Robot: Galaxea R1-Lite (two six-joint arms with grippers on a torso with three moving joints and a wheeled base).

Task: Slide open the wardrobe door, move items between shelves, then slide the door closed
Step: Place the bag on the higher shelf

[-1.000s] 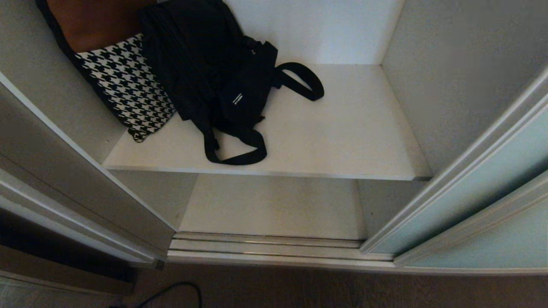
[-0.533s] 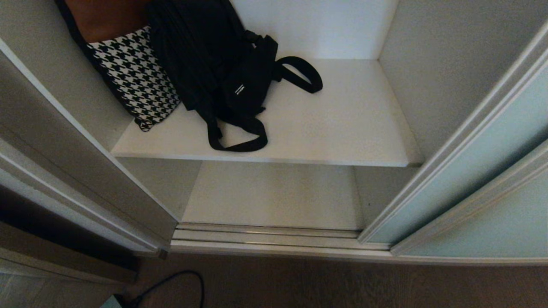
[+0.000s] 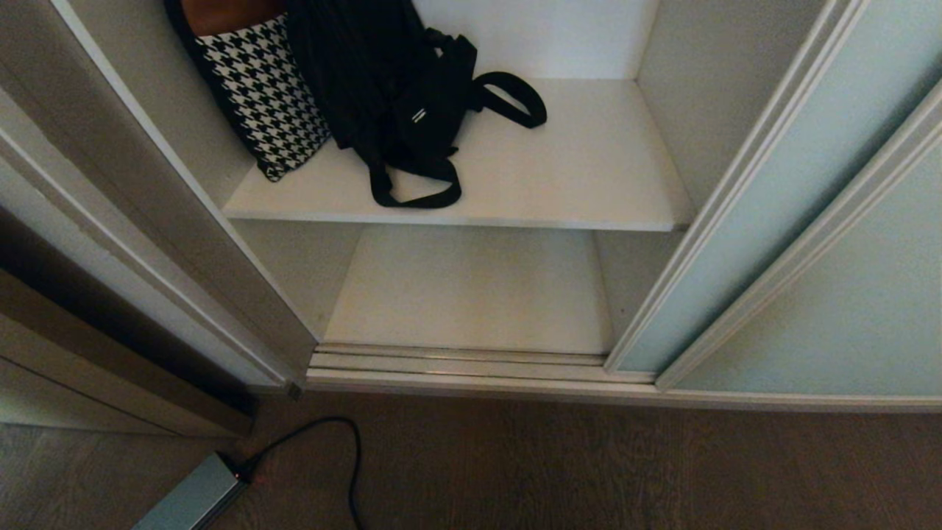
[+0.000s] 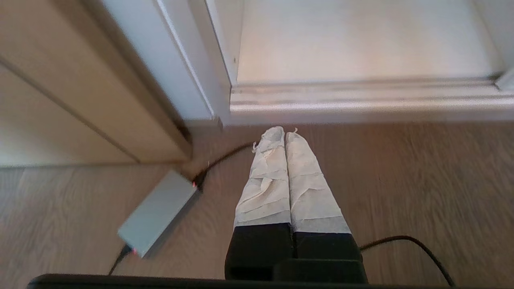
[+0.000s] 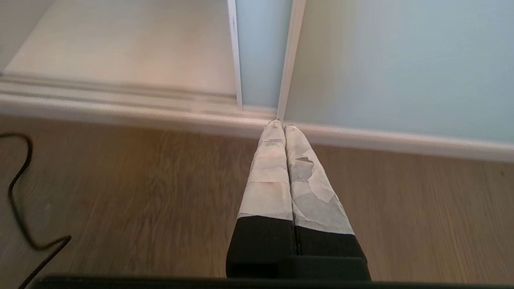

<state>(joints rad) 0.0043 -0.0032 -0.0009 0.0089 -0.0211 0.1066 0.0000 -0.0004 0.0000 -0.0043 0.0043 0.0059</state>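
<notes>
Head view shows the frosted pale blue-green sliding wardrobe door (image 3: 743,199) open and the floppy black fabric bag (image 3: 397,96) on the upper white shelf (image 3: 589,169), so raise one empty, pinched-shut tool (left tool (image 4: 284,136), right tool (image 5: 279,127)) toward its nearer loop strap.

A home bedroom: fitted wardrobe with sliding glass door (image 3: 743,243), bags on a shelf (image 3: 589,169), wooden floor (image 3: 589,471).

Dim, soft indoor light; the wood floor (image 3: 589,471) lies in shadow, the white shelf (image 3: 589,162) brighter; both wrist views slightly blurred.
</notes>
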